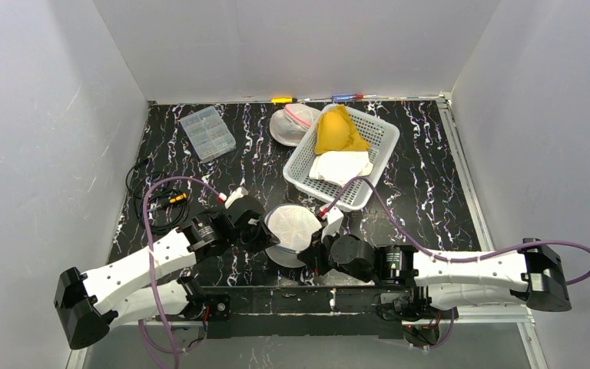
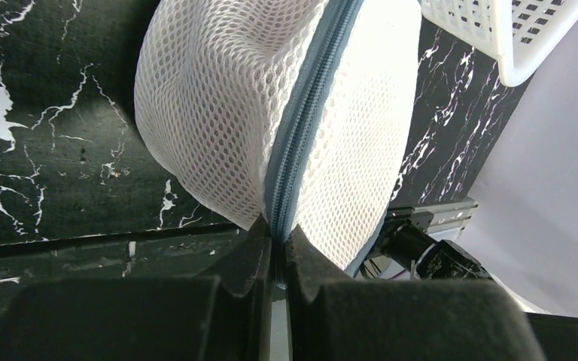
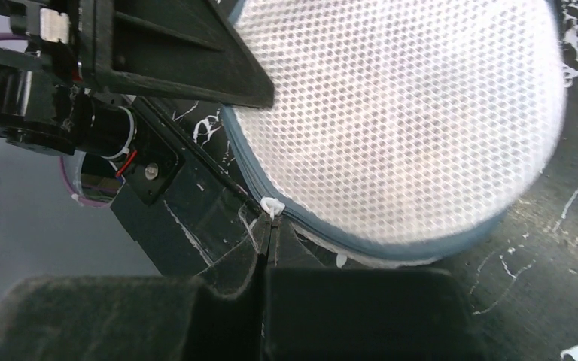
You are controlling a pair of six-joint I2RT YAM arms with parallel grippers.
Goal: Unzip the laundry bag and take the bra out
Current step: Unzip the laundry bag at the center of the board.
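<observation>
The left gripper [image 2: 275, 239] is closed tight, its two fingers pinching the grey-blue zip [image 2: 301, 128] where that band runs down the side of the white mesh laundry bag [image 2: 211, 113]. The right gripper [image 3: 269, 233] is also fully closed. At its 12 o'clock, right on the fingertips, sits a small white zip pull [image 3: 272, 204], which it appears to have nipped.

In the overhead view the bag lies on the black marbled table [image 1: 430, 192] at the near edge, roughly 6 o'clock on the table. The left gripper is at the bag's 9 o'clock and the right at its 5 o'clock. A white basket [image 1: 380, 150] stands at about 1 o'clock from the bag and a clear plastic box [image 1: 207, 132] at about 11 o'clock, both well apart from it.

I judge the task to be just past its start. Both holds are set, one to steady the bag and one on the pull, but the stretch of zip that shows is closed all along. No opening shows anywhere. The bra cannot be made out through the mesh. Drawing the pull round and then taking the bra out are both still to do.
</observation>
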